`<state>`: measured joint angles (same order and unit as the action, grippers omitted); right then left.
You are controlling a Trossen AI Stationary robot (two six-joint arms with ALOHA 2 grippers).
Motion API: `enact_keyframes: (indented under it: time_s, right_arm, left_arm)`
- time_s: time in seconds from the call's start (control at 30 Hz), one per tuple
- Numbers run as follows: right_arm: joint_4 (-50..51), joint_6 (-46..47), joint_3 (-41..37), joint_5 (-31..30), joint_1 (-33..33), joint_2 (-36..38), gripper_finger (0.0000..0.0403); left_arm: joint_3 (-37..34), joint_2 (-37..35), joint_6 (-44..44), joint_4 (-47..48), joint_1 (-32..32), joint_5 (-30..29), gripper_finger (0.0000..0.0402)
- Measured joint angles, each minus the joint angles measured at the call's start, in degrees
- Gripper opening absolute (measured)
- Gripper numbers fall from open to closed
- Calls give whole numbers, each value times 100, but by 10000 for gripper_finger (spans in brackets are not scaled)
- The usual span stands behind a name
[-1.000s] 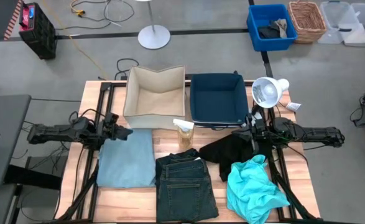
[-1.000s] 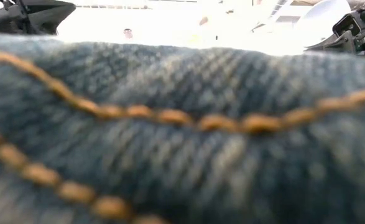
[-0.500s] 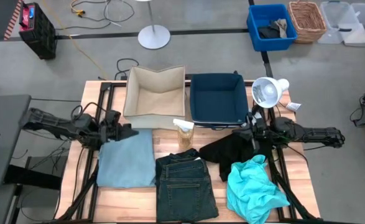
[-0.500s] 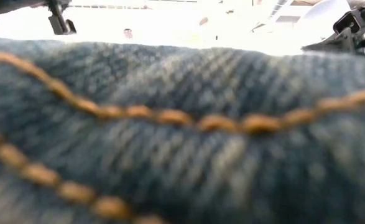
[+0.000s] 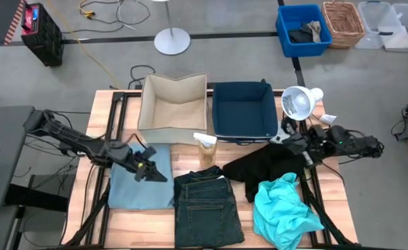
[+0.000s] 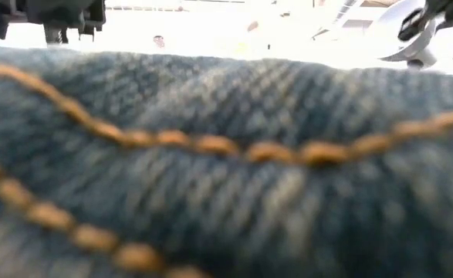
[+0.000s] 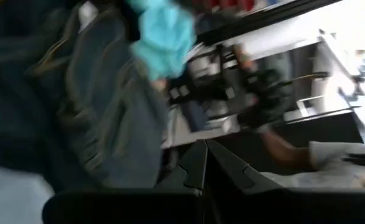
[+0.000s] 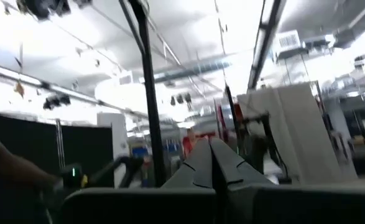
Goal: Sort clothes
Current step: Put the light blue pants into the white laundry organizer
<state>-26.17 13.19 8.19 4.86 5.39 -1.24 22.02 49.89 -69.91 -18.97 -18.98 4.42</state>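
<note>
L gripper (image 5: 153, 172) shut over pale blue cloth (image 5: 140, 186); R gripper (image 5: 285, 139) prob. shut, idle.

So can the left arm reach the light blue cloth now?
Probably yes. The left gripper hangs right over the pale blue cloth, near its edge beside the jeans, and nothing lies on top of the cloth.

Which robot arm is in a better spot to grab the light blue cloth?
The left one. Its gripper hangs right over the flat pale blue cloth piece, with its fingers shut. The right gripper is at the table's other side, above the black soft garment.
</note>
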Motion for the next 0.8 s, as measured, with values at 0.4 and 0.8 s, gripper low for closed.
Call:
enact_keyframes:
  time_s: [0.4, 0.8]
  right_arm:
    - [-6, 413, 1674, -24, 26, -1399, 0]
    - [-8, 1049, 2477, -232, -138, -2888, 0]
  left_arm:
    - [0, 750, 241, 273, -62, -2, 4]
    - [0, 750, -12, 319, -62, -137, 4]
